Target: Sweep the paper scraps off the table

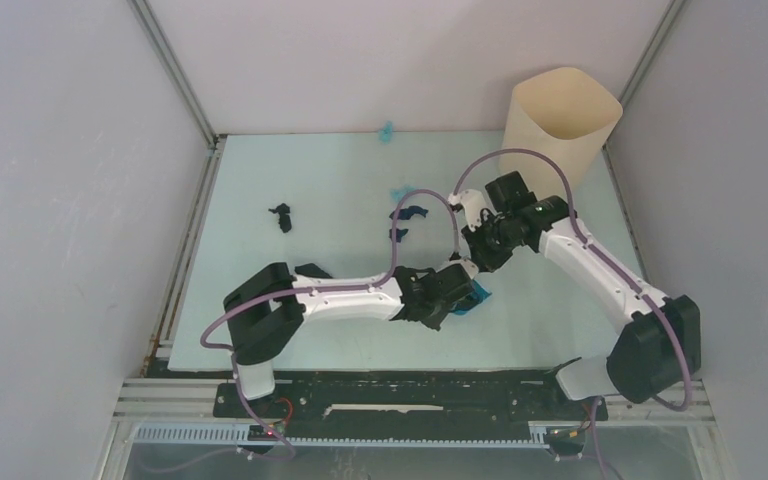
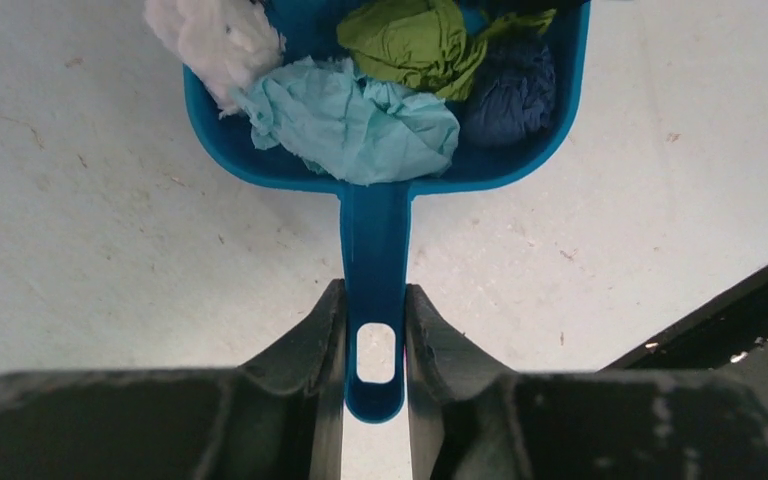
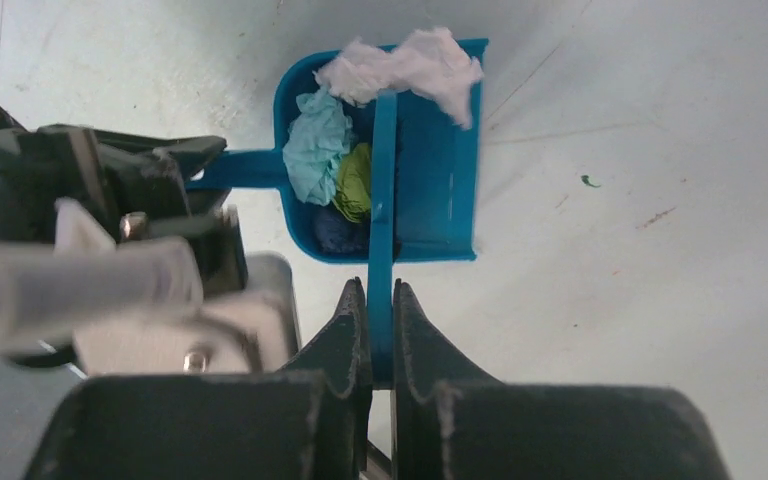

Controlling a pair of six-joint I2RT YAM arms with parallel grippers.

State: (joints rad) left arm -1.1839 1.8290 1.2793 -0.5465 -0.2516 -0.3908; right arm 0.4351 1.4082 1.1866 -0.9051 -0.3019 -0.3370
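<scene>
My left gripper (image 2: 375, 300) is shut on the handle of the blue dustpan (image 2: 375, 225), which lies on the table (image 2: 80, 230). In the pan sit several paper scraps: white (image 2: 215, 35), light blue (image 2: 355, 120), green (image 2: 410, 40) and navy (image 2: 510, 90). My right gripper (image 3: 380, 300) is shut on the small blue brush (image 3: 383, 180), which reaches over the dustpan (image 3: 440, 200) to the white scrap (image 3: 405, 65). In the top view both grippers, left (image 1: 457, 290) and right (image 1: 482, 252), meet at the table's middle right. Loose scraps lie beyond: dark ones (image 1: 280, 214) (image 1: 410, 212) and light blue ones (image 1: 400, 190) (image 1: 387, 130).
A tall beige bin (image 1: 560, 125) stands at the back right corner, just behind the right arm. Metal rails edge the table, and grey walls close it in on three sides. A tiny green speck (image 3: 588, 181) lies right of the dustpan.
</scene>
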